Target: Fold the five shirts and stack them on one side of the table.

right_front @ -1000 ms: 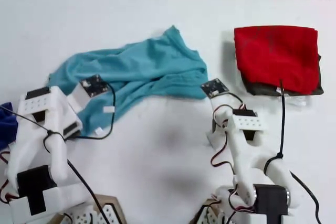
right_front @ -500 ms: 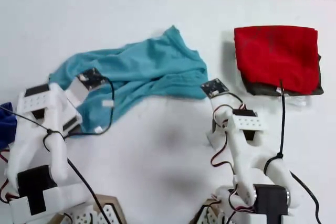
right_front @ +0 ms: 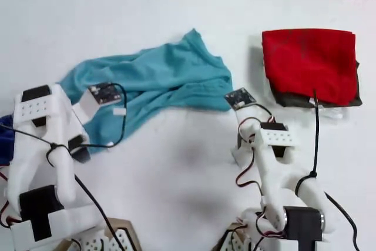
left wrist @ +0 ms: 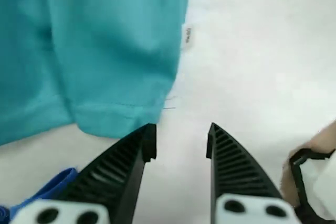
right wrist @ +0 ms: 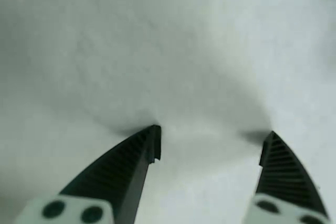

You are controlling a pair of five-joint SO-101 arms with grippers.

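Left gripper [left wrist: 181, 129] parted, empty, by rumpled teal shirt [left wrist: 105, 40] hem, right gripper [right wrist: 212, 131] wide, empty

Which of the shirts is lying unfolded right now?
The teal shirt, spread crumpled mid-table by the left gripper. The red shirt lies folded flat on a dark shirt; the blue one is mostly hidden.

You have bare white tabletop [right_front: 176, 163] open on both the near and far sides of the crumpled teal cotton shirt [right_front: 158, 80]. Right of that shirt, the folded red shirt [right_front: 309, 63] atop its stack blocks passage. Left of it, a dark blue cloth [right_front: 4, 142] lies at the table's edge.
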